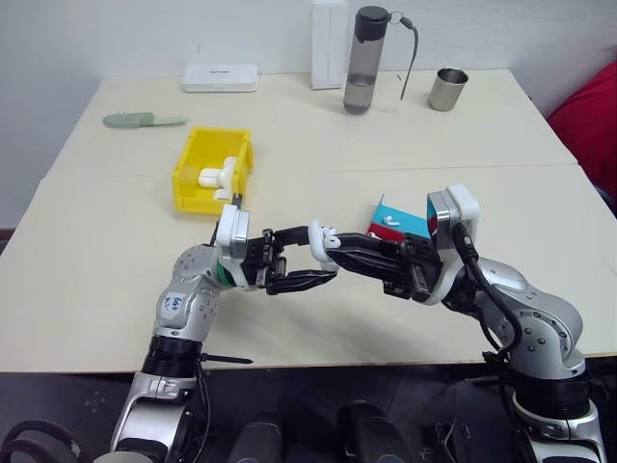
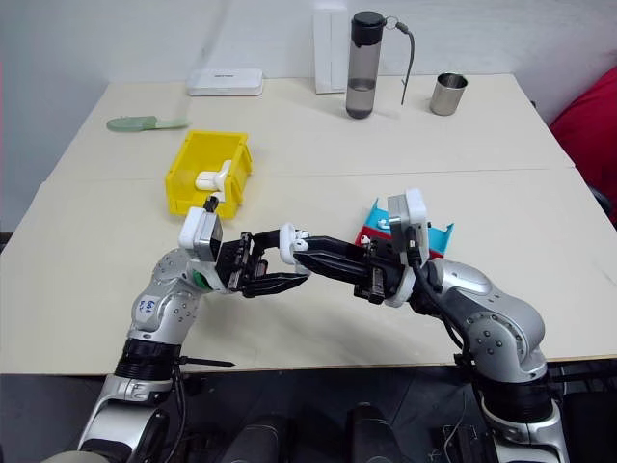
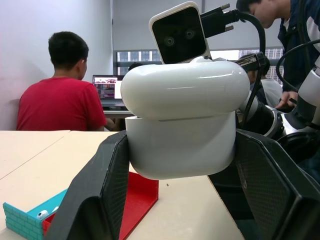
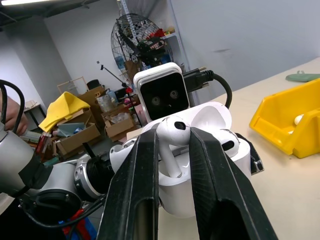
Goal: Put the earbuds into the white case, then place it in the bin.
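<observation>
The white case (image 3: pixel 180 125) sits between the two black fingers of my left gripper (image 1: pixel 310 260), which is shut on it above the table's front middle. Its lid (image 4: pixel 212 117) stands up. My right gripper (image 4: pixel 174 137) reaches in from the right and is shut on one earbud (image 4: pixel 172 131), held stem-down at the case's open top. A second earbud (image 4: pixel 227 140) sits in the case. Another earbud (image 1: pixel 390 220) lies on the red and blue stepped tray (image 1: pixel 405 224). The yellow bin (image 1: pixel 188 183) stands behind my left arm, with white items in it.
At the table's back stand a flat white box (image 1: pixel 221 77), a tall white box (image 1: pixel 329 43), a dark bottle (image 1: pixel 364 60) and a metal cup (image 1: pixel 447 89). A green object (image 1: pixel 145 120) lies at back left. People (image 3: pixel 60 100) are beyond the table.
</observation>
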